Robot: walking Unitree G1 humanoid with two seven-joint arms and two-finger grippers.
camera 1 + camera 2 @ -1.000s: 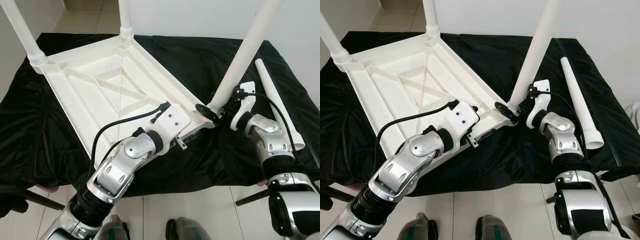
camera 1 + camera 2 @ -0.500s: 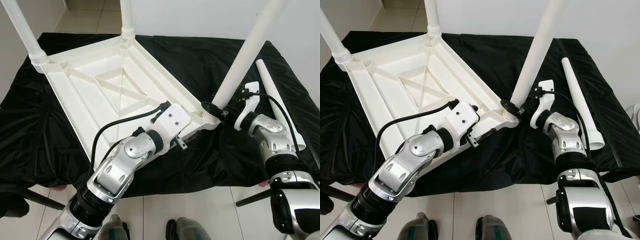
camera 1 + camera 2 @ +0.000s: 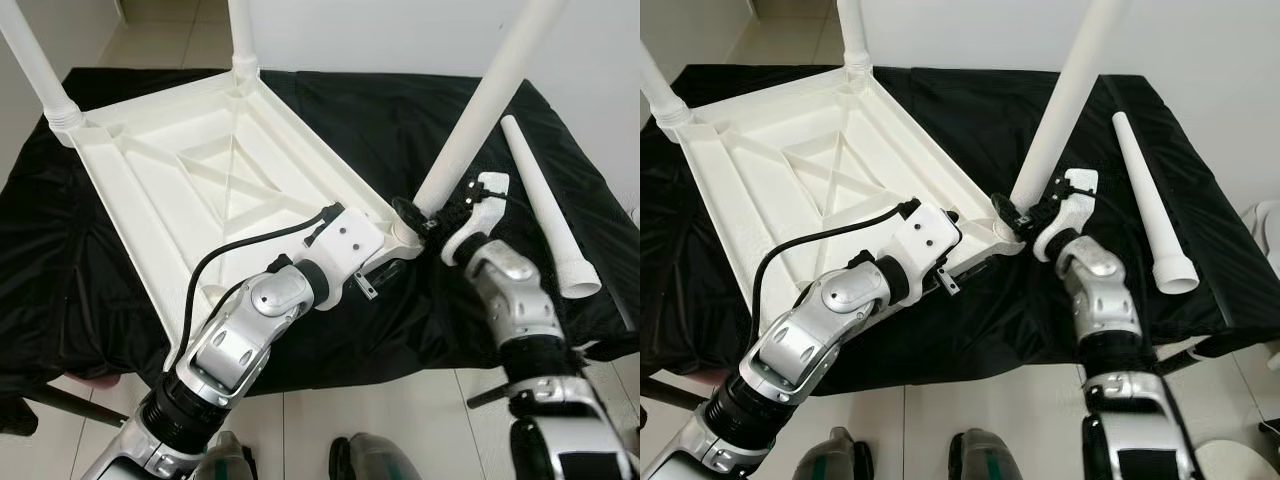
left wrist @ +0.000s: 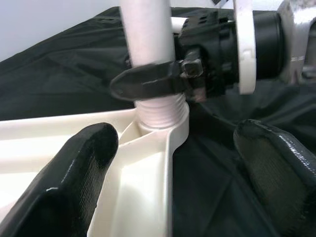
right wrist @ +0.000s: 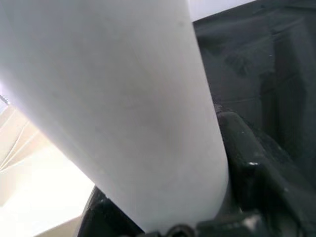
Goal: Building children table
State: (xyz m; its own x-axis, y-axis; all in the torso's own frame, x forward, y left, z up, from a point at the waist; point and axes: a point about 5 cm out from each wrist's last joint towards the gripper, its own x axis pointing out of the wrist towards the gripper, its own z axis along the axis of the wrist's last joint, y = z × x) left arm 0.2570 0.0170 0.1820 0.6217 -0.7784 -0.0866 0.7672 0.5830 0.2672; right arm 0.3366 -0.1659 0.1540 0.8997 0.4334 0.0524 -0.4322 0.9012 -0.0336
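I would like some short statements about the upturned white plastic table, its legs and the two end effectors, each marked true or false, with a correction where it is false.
1. The white plastic tabletop lies upside down on the black cloth. True.
2. The right end effector is closed around the base of the near-right white leg. True.
3. All four legs are fitted. False: three stand in their corners, and one loose white leg lies on the cloth to the right.
4. The left end effector is clamped on a leg. False: its fingers are apart, on either side of the tabletop's corner.
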